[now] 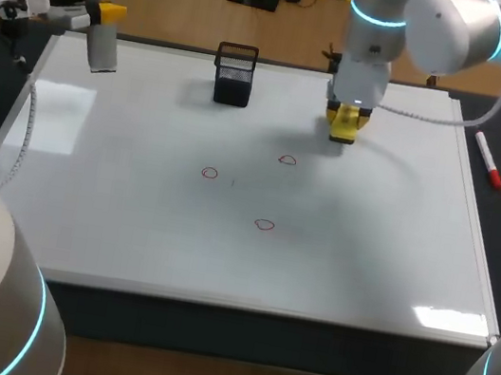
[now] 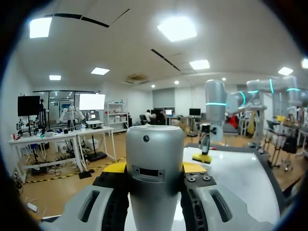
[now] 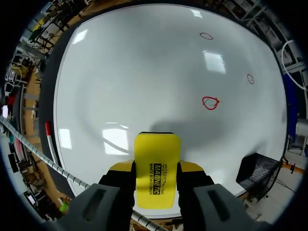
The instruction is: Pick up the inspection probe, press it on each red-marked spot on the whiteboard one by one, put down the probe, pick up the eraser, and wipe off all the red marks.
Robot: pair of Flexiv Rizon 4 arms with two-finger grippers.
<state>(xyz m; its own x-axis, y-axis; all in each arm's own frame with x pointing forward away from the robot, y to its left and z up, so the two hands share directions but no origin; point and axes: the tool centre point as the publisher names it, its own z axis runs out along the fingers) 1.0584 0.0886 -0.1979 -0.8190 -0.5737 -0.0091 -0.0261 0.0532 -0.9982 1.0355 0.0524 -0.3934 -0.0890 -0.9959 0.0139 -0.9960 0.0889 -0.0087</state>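
Left hand pinches the silver probe from both sides, upright, over the far-left corner of the whiteboard. Right hand grips the yellow eraser near the board's far edge, just beside the farthest of three red marks. Black mesh basket at far edge. Red marker on counter, right of board.

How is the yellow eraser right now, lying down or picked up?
Picked up: the right arm's fingers clamp the eraser from both sides.
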